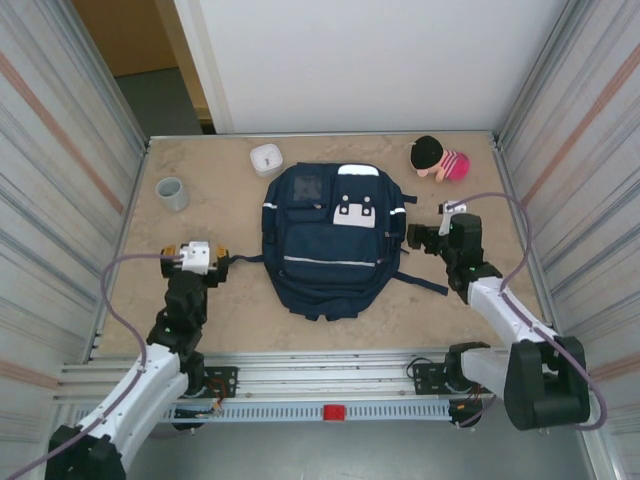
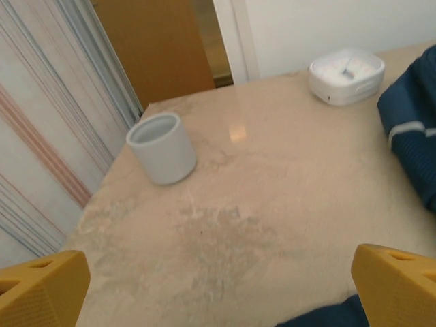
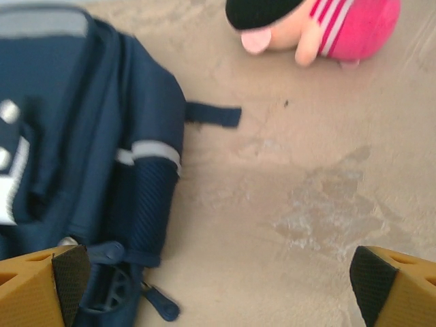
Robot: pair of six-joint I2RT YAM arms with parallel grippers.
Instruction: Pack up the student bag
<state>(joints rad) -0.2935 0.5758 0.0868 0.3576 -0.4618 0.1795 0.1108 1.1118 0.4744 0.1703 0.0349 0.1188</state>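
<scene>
Navy student bag (image 1: 333,240), laid flat at table (image 1: 200,215) centre, flanked at 9 and 3 o'clock by left gripper (image 1: 222,262) and right gripper (image 1: 416,238), jaws spread wide and empty; loose straps (image 1: 425,282) may be snagged, dragging it askew.

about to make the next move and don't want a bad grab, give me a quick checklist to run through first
1. Left hand open and empty: ok, jaws wide over bare table.
2. Right hand open and empty: ok.
3. Student bag lying flat between both hands: ok.
4. Bag's main compartment unzipped: cannot tell.
5. Grey cup, white container and plush doll packed: not ok, all sit on the table outside the bag.
</scene>
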